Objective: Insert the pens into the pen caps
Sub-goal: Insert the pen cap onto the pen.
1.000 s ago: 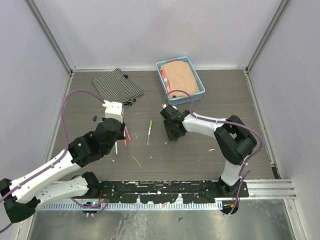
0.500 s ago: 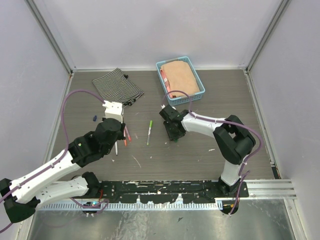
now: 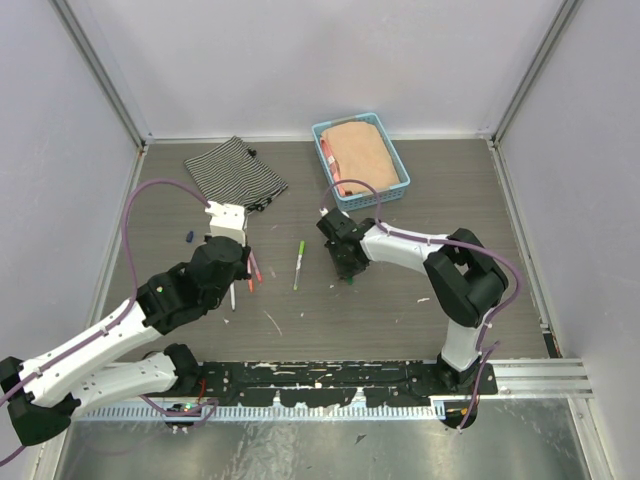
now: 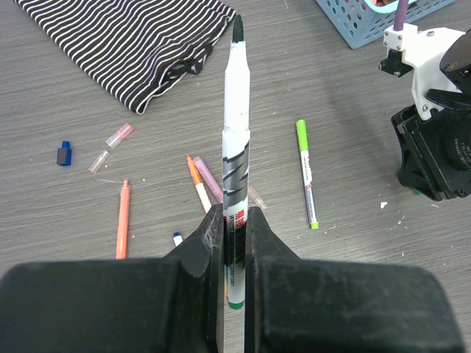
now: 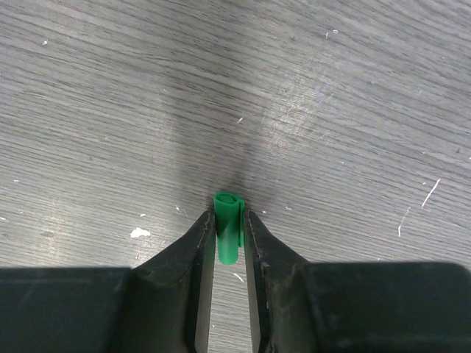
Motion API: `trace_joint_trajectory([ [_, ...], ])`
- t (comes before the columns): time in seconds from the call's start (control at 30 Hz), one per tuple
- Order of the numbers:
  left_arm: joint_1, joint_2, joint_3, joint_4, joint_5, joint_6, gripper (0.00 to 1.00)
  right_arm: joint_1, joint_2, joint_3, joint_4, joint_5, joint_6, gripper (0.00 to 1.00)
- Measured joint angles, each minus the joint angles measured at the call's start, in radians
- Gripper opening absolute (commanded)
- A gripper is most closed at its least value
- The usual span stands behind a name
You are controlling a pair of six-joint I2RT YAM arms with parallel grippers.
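My left gripper (image 4: 234,220) is shut on a white pen (image 4: 237,147) whose dark green tip points away from me, above the table. Under it lie other pens: an orange one (image 4: 121,220), an orange-and-white one (image 4: 197,182), a pink one (image 4: 208,179) and a green-ended one (image 4: 306,173). A blue pen cap (image 4: 64,154) and a pink pen cap (image 4: 118,135) lie to the left. My right gripper (image 5: 228,220) is down at the tabletop, its fingers pressed on both sides of a green pen cap (image 5: 227,226). From above, it (image 3: 345,272) stands right of the green-ended pen (image 3: 299,263).
A striped cloth (image 3: 235,170) lies at the back left. At the back centre stands a blue basket (image 3: 398,165) holding a tan cloth. Small white scraps dot the wood-grain table (image 3: 400,310). Walls close in both sides.
The right gripper's jaws have narrowed onto the green pen cap, and its wrist has shifted slightly left. The left arm and its pen have stayed still.
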Motion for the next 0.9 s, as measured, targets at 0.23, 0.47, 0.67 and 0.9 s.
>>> trace_joint_trajectory([
  [0.23, 0.0, 0.004, 0.0, 0.0, 0.0, 0.0, 0.09, -0.006, -0.016, -0.018, 0.013, 0.0, -0.008, 0.09],
  [0.47, 0.0, 0.004, 0.0, 0.001, 0.008, 0.001, 0.09, -0.045, -0.153, -0.121, 0.054, -0.045, -0.01, 0.05],
  [0.67, 0.003, 0.01, -0.003, 0.028, 0.076, 0.005, 0.0, -0.077, -0.365, -0.191, 0.186, -0.126, 0.005, 0.05],
  [0.9, 0.011, 0.01, -0.01, 0.084, 0.188, 0.016, 0.0, -0.078, -0.583, -0.307, 0.381, -0.203, 0.074, 0.03],
])
